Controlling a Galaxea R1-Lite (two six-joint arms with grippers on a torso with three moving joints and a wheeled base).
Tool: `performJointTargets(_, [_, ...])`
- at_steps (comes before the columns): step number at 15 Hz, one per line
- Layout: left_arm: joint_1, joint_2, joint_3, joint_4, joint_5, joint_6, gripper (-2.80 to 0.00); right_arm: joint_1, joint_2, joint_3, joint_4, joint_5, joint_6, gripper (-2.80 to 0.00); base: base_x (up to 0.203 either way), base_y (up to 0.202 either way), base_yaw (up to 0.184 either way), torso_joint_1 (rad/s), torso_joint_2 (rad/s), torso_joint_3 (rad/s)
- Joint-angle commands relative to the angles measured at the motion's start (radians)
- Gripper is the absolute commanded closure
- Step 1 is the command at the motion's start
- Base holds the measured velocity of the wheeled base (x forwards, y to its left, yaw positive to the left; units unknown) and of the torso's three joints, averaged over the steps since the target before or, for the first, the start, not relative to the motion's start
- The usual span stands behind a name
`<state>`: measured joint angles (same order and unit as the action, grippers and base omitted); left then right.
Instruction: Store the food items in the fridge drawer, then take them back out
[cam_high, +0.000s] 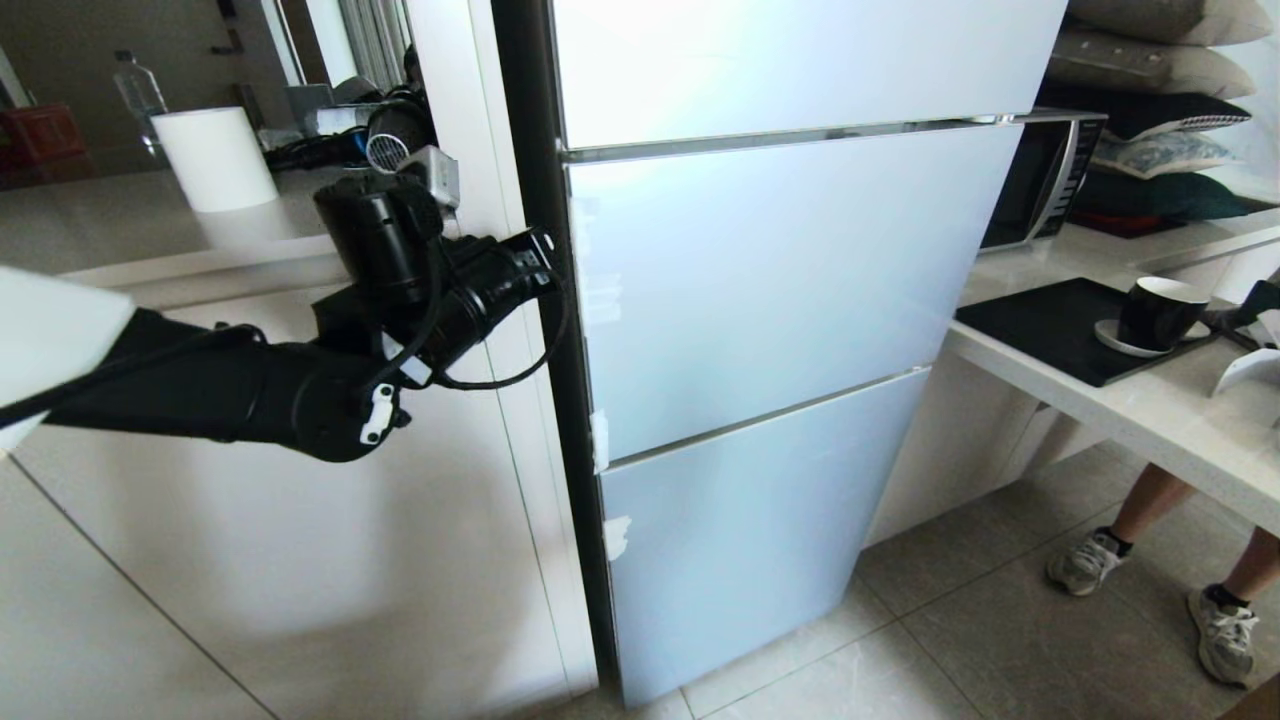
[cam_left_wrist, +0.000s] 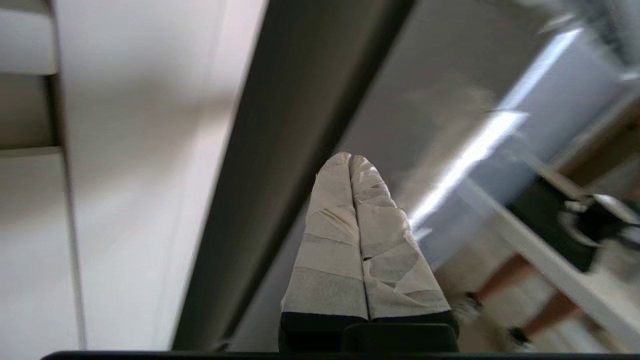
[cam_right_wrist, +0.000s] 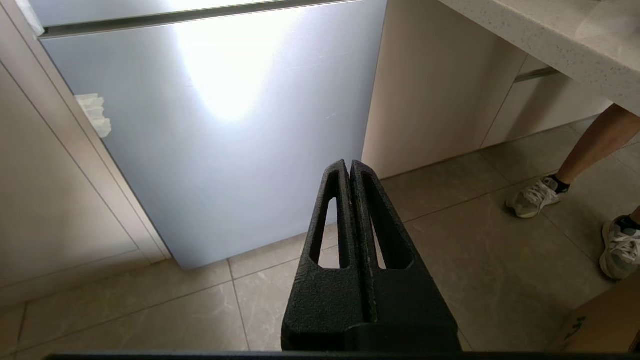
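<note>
The fridge stands closed, so the fridge drawer and the food items are hidden. My left gripper (cam_high: 540, 258) is shut, its white-taped fingertips (cam_left_wrist: 336, 172) pressed together and empty. It points at the dark left side edge (cam_high: 557, 330) of the fridge, level with the middle door panel (cam_high: 780, 270). The left wrist view shows its tip (cam_left_wrist: 350, 159) close to that dark edge (cam_left_wrist: 295, 150). My right gripper (cam_right_wrist: 348, 167) is shut and empty, held low over the floor tiles in front of the bottom door panel (cam_right_wrist: 225, 150).
A white cabinet (cam_high: 300, 560) flanks the fridge on the left. To the right, a counter (cam_high: 1150, 410) carries a black tray (cam_high: 1050, 325), a dark cup (cam_high: 1160, 310) and a microwave (cam_high: 1040, 180). A person's legs and sneakers (cam_high: 1090, 560) stand on the tiles beside it.
</note>
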<state>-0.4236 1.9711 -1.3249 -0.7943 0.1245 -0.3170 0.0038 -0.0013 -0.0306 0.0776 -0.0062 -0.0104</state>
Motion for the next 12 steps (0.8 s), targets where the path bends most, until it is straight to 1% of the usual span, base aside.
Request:
performJointTargets(1, [0.003,0.025,-0.011,-0.005,0.009,0.007,0.00,0.001,0.001,0.000,0.001,0.000,0.000,0.00,0.000,0.000,0.000,0.000,0.00,0.000])
performJointTargets(5, [0.017,0.077,-0.074,-0.009,0.005,0.019,0.00,0.001,0.000,0.000,0.001,0.001,0.000,0.00,0.000,0.000,0.000,0.000,0.00,0.000])
performJointTargets(7, [0.017,0.092,-0.104,-0.008,-0.025,0.019,0.00,0.000,0.001,0.000,0.001,0.001,0.000,0.00,0.000,0.000,0.000,0.000,0.00,0.000])
performJointTargets(9, [0.016,0.089,-0.106,-0.009,-0.056,0.019,0.00,0.001,0.001,0.000,0.001,0.000,0.000,0.00,0.000,0.000,0.000,0.000,0.00,0.000])
performJointTargets(12, [0.009,0.083,-0.098,-0.011,-0.080,0.016,0.00,0.000,0.001,0.000,0.001,0.000,0.000,0.00,0.000,0.000,0.000,0.000,0.00,0.000])
